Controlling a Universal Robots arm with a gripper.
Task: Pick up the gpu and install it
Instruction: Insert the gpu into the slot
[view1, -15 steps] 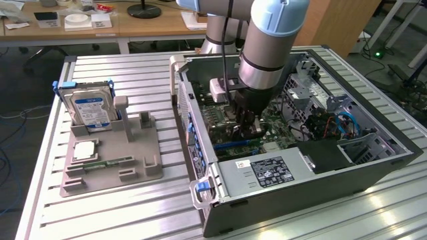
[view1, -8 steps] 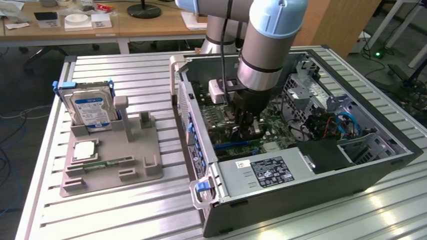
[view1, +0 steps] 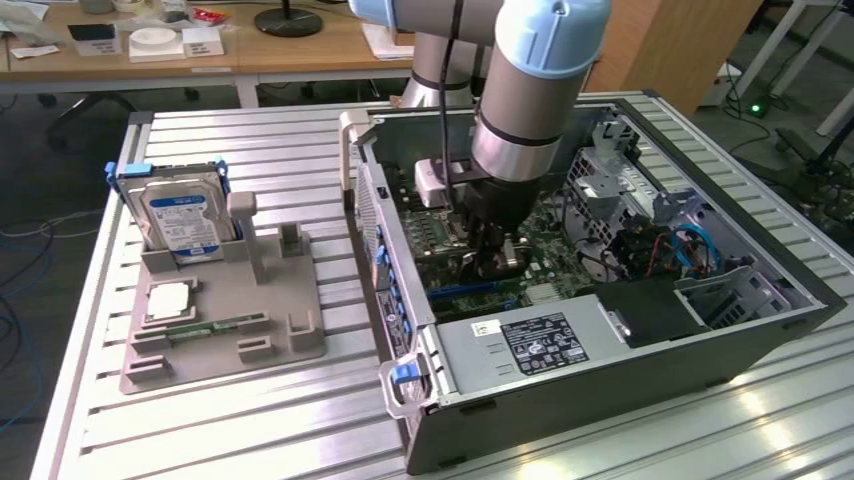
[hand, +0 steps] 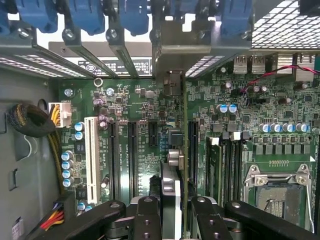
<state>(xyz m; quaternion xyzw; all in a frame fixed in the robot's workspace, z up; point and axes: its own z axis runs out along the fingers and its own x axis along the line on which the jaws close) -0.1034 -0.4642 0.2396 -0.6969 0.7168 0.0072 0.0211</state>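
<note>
At the bottom of the wrist view the gripper (hand: 172, 220) is opening around the gpu (hand: 175, 165), which runs edge-on up the frame's middle, its metal end bracket (hand: 197, 45) reaching the case's rear slot openings near the top centre. The card stands over the motherboard (hand: 260, 115), apparently above or partly in a long black slot; whether its edge is seated cannot be told. Just beside it lie the other black expansion slots (hand: 131, 155) and, further toward centre left, the white slot (hand: 91, 160). In the exterior view the arm dips into the open computer case (view1: 747, 330) at mid-frame, gripper (view1: 491, 262) low over the board. Beyond, at centre left, the grey tray (view1: 214, 335) holds the hard drive (view1: 184, 222).

Risk, as I judge it: a slight tilt or sideways offset would jam the card's edge against the slot's lip, or catch the bracket on the rear frame.
</note>
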